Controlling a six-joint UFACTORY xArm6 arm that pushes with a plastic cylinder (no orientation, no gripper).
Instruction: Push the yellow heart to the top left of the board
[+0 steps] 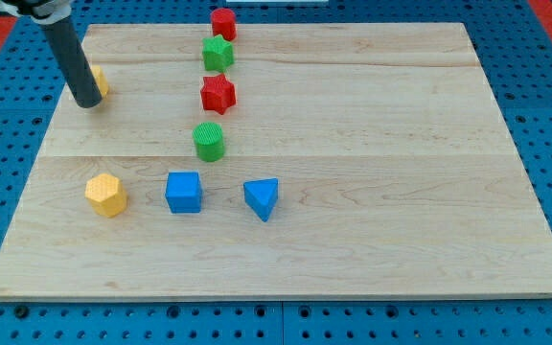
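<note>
My tip, the lower end of a plain dark rod that has no jaws to open or close and holds nothing, rests on the board at its far left. The yellow heart lies just to the right of the rod and slightly farther away than the tip. The rod hides most of it, so only a yellow sliver shows and the heart shape cannot be confirmed. Tip and block appear to be touching, though the overlap leaves this uncertain. The heart already sits close to the board's far left corner, so the task looks nearly complete. Any remaining push would run mostly away, and the tip, now on the block's left and near side, seems well placed for it.

Other blocks are well apart from this pair. A red cylinder, a green star, a red star and a green cylinder form a column near mid-board. A yellow hexagon, a blue cube and a blue triangle lie in a nearer row.
</note>
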